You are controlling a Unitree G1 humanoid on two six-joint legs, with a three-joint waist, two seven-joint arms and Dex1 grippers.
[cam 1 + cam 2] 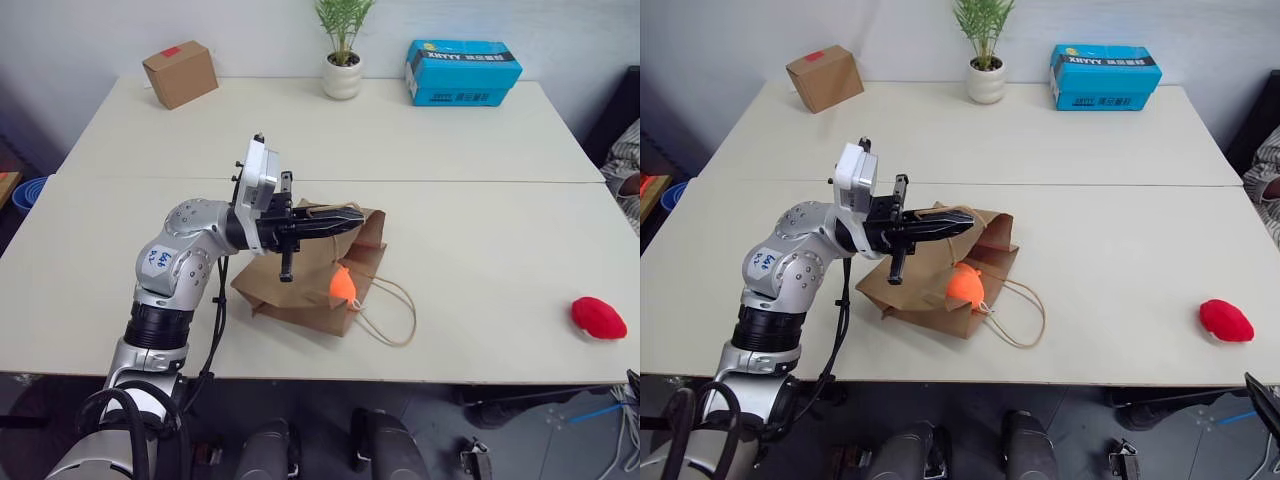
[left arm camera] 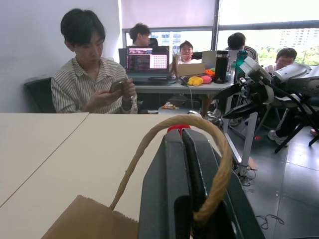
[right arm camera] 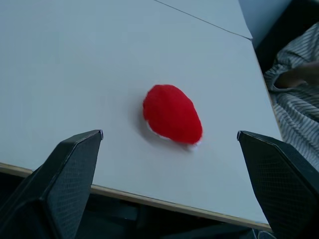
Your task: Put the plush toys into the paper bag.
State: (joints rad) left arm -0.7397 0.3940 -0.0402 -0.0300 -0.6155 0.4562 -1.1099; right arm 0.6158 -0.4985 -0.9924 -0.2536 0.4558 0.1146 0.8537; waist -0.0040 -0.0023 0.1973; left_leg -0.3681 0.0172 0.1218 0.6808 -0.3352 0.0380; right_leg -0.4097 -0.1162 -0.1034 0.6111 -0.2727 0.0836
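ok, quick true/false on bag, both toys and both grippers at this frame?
1. The left gripper is shut on the paper bag's handle. True.
2. The orange toy lies far from the paper bag. False: it sits at the bag's mouth.
3. The red toy is already in the bag. False: it lies on the table, near its right front edge.
4. The right gripper is open, with the red toy ahead between its fingers. True.
5. The right gripper holds the red toy. False: its fingers stand apart, not touching it.
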